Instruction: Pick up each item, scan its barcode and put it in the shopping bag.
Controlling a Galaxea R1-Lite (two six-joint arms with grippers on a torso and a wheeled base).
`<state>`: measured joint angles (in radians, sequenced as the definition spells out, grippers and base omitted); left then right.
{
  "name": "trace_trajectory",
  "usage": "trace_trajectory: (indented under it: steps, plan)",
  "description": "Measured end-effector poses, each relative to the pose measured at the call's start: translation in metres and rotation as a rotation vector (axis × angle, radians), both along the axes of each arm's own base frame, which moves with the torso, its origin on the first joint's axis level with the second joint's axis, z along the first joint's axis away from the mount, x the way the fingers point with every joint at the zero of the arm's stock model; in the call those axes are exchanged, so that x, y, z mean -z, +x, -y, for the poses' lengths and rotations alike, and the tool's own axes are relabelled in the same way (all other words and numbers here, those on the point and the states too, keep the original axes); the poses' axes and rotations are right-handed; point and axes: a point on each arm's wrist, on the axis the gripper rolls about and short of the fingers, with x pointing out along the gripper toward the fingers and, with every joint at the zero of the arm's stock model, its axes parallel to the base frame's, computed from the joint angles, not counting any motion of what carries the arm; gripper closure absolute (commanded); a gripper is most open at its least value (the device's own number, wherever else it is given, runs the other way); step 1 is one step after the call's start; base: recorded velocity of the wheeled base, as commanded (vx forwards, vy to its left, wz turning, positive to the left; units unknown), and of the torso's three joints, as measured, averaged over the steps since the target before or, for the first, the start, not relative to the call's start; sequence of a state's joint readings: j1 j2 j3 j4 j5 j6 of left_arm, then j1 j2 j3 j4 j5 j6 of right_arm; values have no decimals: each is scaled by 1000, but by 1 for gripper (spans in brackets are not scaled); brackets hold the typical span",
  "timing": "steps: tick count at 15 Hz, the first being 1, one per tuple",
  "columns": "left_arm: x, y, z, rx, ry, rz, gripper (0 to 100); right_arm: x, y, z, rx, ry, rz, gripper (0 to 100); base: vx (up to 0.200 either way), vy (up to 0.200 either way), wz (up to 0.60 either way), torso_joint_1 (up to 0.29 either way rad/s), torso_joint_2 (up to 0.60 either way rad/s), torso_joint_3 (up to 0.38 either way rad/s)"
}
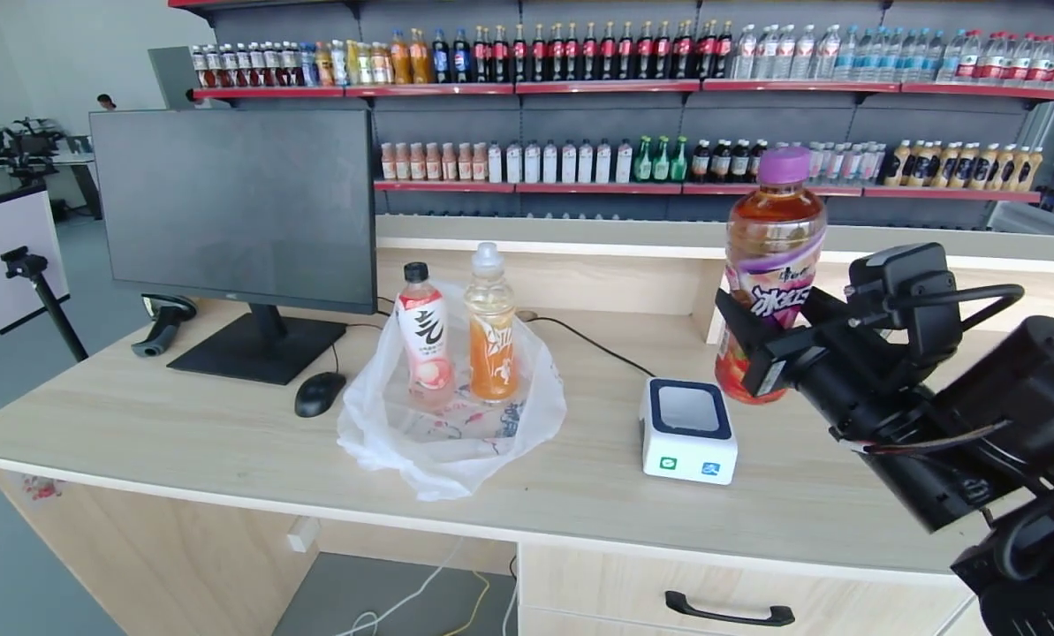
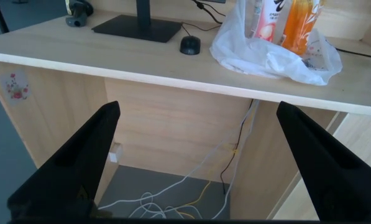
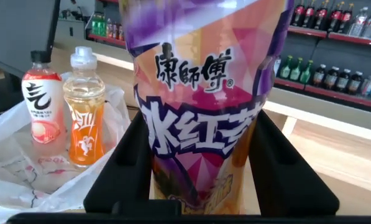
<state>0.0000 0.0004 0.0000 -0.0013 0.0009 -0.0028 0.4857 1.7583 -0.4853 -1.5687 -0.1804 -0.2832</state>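
Now, right pincer point(image 1: 754, 346) grips the purple-capped bottle point(image 1: 774, 256) upright.
It is at one o'clock of the scanner point(image 1: 687, 430); at nine, the shopping bag point(image 1: 376, 424) holds a pink bottle point(image 1: 423, 340) and an orange bottle point(image 1: 491, 336); left pincer point(image 2: 197, 112) gapes empty.

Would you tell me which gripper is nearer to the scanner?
Right. The right gripper holds a bottle just beside the scanner; the left gripper sits low in front of the desk, farther off.

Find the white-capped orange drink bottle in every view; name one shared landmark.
Head view: orange drink bottle in the shopping bag, beside the pink-label bottle.
Left wrist view: bottle in the bag, cap cut off.
Right wrist view: bottle in the bag, beyond the held tea bottle.
Shared landmark: the shopping bag.
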Motion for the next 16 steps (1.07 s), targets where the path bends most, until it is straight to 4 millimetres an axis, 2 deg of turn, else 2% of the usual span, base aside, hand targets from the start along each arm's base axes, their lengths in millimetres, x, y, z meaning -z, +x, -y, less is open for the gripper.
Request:
trace_trajectory:
  steps: [5,7,13,16]
  plan:
    - [0,0,0,0,-1,0,0,-7,26,-12,37,-82,82,100,0,0,0,0,0,0]
    - [0,0,0,0,-1,1,0,-2,32,-19,35,-129,85,100,0,0,0,0,0,0]
    - [0,0,0,0,0,1,0,24,18,-23,16,-278,23,100,0,0,0,0,0,0]
    - [0,0,0,0,0,4,0,29,13,-23,-47,-382,51,100,0,0,0,0,0,0]
